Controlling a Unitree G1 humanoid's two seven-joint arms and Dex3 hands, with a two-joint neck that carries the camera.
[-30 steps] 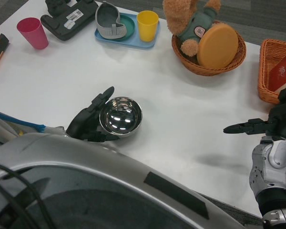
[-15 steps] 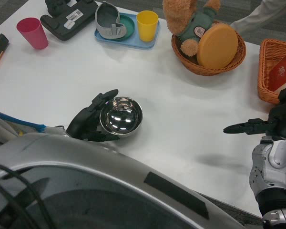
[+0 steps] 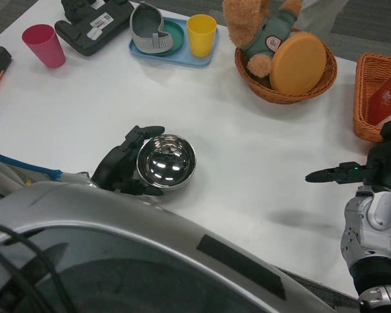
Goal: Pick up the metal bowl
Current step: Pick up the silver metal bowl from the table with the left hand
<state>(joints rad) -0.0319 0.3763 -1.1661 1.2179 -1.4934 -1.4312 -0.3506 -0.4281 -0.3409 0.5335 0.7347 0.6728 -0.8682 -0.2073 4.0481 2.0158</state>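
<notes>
The metal bowl is shiny and round and sits on the white table near its front edge, left of centre. My left hand wraps its left side, with fingers curled over the far rim and the thumb under the near rim, touching it. The bowl's base still looks to be on the table. My right hand hangs at the right edge, fingers stretched out to the left, holding nothing.
At the back stand a pink cup, a black device, a blue tray with a grey object and a yellow cup. A wicker basket holds a teddy bear and orange disc. Another basket sits far right.
My left hand's fingers have curled further over the bowl's far rim, and the bowl has shifted slightly right. The right hand has not moved.
</notes>
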